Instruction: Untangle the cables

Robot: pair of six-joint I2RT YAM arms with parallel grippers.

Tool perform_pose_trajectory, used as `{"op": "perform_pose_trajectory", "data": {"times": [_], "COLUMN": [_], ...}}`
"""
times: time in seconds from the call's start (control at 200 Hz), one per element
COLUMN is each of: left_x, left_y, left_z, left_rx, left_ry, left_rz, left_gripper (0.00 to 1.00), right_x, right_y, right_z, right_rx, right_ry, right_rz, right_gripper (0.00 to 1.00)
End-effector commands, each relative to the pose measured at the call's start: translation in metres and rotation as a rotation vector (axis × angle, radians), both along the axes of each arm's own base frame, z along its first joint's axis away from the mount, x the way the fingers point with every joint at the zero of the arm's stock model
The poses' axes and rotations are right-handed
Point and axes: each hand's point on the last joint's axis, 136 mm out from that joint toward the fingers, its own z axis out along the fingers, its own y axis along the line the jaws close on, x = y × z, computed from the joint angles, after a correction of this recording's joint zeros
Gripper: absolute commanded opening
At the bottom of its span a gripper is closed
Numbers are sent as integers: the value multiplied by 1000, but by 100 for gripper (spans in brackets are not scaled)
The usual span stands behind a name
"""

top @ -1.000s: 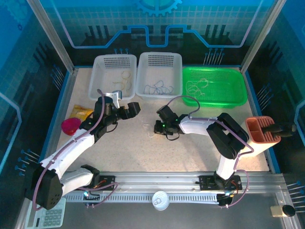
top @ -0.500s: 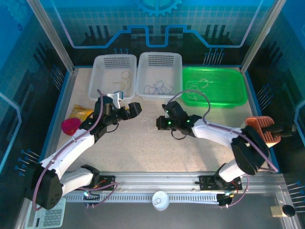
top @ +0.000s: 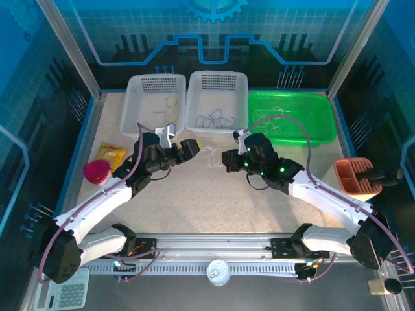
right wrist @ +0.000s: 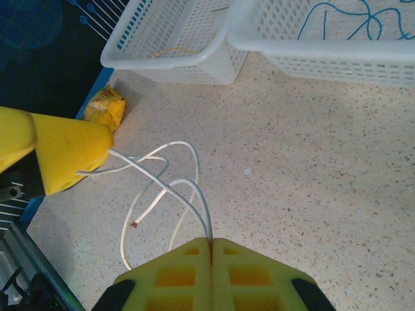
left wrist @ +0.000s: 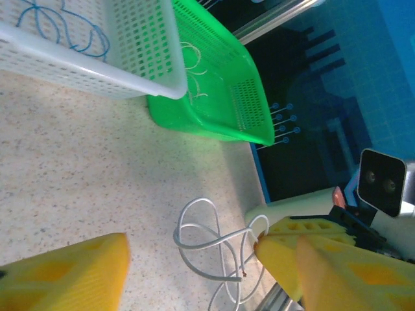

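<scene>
A white cable (top: 209, 154) hangs in loose loops above the table between my two grippers. My right gripper (top: 228, 159) is shut on one end of it, and the strands leave its closed yellow tips (right wrist: 211, 240) and loop away (right wrist: 183, 143). My left gripper (top: 192, 148) faces it from the left. Its jaws stand wide apart around the loops (left wrist: 197, 200), and neither of its fingers (right wrist: 65, 152) touches the strand. More cables lie in the baskets: yellowish ones (top: 165, 110), blue ones (top: 214, 120) and white ones (top: 272, 115).
Two white baskets (top: 134, 91) (top: 241, 97) and a green basket (top: 324, 123) line the far edge. A yellow packet (top: 110, 153) and a pink bowl (top: 96, 171) sit at the left. An orange holder (top: 356, 175) stands at the right.
My right gripper has lifted the white cable off the table and carried it farther back. My left gripper has moved right to the cable, and its jaws have narrowed.
</scene>
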Motion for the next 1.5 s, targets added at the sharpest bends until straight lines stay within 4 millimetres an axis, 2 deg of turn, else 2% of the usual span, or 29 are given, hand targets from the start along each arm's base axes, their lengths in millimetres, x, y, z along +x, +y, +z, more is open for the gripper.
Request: {"op": "perform_pose_trajectory", "data": {"times": [0.0, 0.045, 0.055, 0.08, 0.265, 0.385, 0.72, 0.85, 0.94, 1.06, 1.206, 1.291, 1.436, 1.496], "left_x": [-1, -1, -1, 0, 2, 5, 6, 6, 6, 5, 3, 3, 2, 3], "left_y": [-6, -7, -8, -9, -17, -22, -42, -46, -47, -44, -39, -37, -34, -32], "left_z": [11, 12, 11, 11, 7, 6, 1, 3, 3, 4, 6, 7, 7, 8], "left_rx": [-40, -42, -41, -42, -34, -32, -39, -43, -42, -39, -34, -28, -14, -10], "left_ry": [-39, -40, -38, -37, -29, -32, -29, -36, -40, -46, -58, -64, -71, -78], "left_rz": [-8, -9, -11, -11, -21, -34, -88, -93, -94, -82, -64, -56, -44, -38], "left_gripper": [58, 57, 57, 57, 62, 62, 55, 49, 37, 30, 14, 12, 0, 0], "right_x": [-1, 0, -3, -3, -5, -6, -9, -9, -7, -6, -3, -1, 0, 1], "right_y": [-11, -11, -12, -13, -10, -10, -10, -10, -13, -17, -26, -33, -41, -43], "right_z": [1, 3, -5, -7, -3, 0, 4, 2, 1, -1, -5, -7, -7, -5], "right_rx": [-17, -7, -17, -18, 12, 23, 54, 58, 56, 55, 48, 42, 49, 52], "right_ry": [-7, -9, 4, 8, 6, 2, 5, 10, 12, 14, 22, 25, 25, 23], "right_rz": [-12, -10, -9, -9, 14, 25, 48, 45, 36, 24, -7, -28, -51, -55], "right_gripper": [0, 0, 0, 0, 0, 0, 0, 0, 0, 0, 0, 0, 0, 0]}}
